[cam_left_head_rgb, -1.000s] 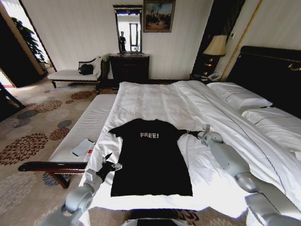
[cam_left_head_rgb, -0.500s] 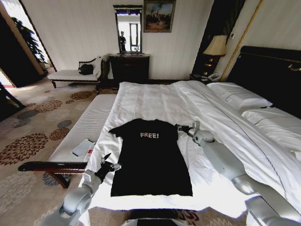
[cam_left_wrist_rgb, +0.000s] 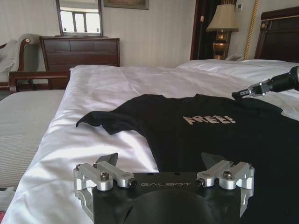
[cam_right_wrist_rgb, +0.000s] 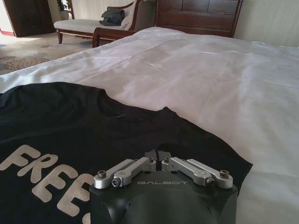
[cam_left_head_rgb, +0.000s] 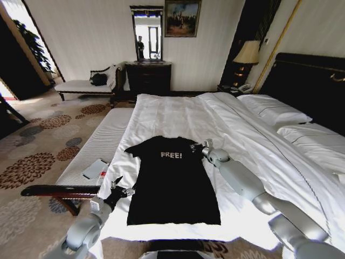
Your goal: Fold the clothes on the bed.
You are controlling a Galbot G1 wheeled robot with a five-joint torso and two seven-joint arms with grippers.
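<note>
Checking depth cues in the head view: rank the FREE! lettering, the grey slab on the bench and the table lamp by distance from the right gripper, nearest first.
From the right gripper, over the T-shirt's shoulder:
1. FREE! lettering, just to its left on the chest.
2. Grey slab, on the bench off the bed's left edge.
3. Table lamp, far back by the headboard.

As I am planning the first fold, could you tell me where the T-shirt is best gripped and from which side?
Probably the sleeve edges. The T-shirt lies flat, face up on the bed, so only edges offer a pinch. The right gripper, shut, is at the robot's-right sleeve; the left gripper, open, sits by the left side edge. Come in low from each outer side.
</note>
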